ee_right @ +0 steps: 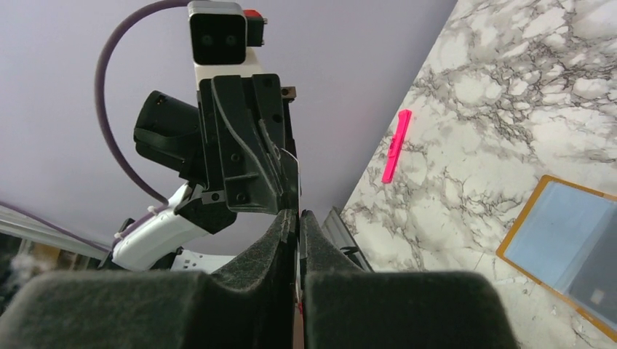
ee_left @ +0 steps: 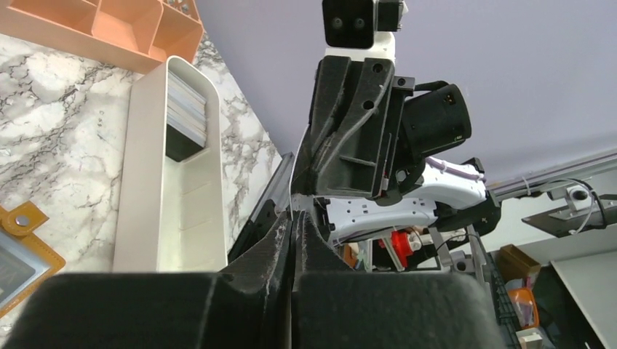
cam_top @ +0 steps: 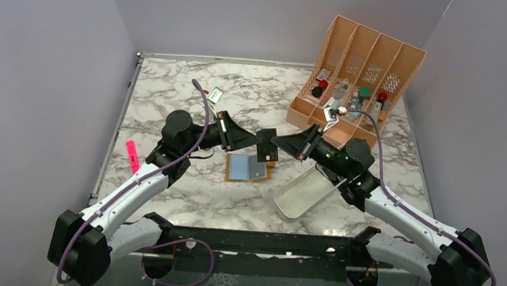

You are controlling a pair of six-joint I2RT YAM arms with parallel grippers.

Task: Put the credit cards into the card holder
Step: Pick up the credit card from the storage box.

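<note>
The mustard-orange card holder (cam_top: 229, 169) lies open on the marble, with its pale blue-grey sleeves showing. Above its far right corner my left gripper (cam_top: 256, 142) and right gripper (cam_top: 277, 143) meet tip to tip. Both are shut on one thin card (cam_top: 267, 146), which looks dark from above. Each wrist view shows that card edge-on between the closed fingers, in the left wrist view (ee_left: 292, 218) and the right wrist view (ee_right: 298, 214). The holder also shows in the left wrist view (ee_left: 18, 247) and the right wrist view (ee_right: 519, 217). More cards (ee_left: 185, 109) are stacked in the white tray.
The white oblong tray (cam_top: 305, 191) lies right of the holder, under my right arm. The peach slotted organiser (cam_top: 358, 76) stands at the back right with small items in it. A pink marker (cam_top: 132, 155) lies at the left edge.
</note>
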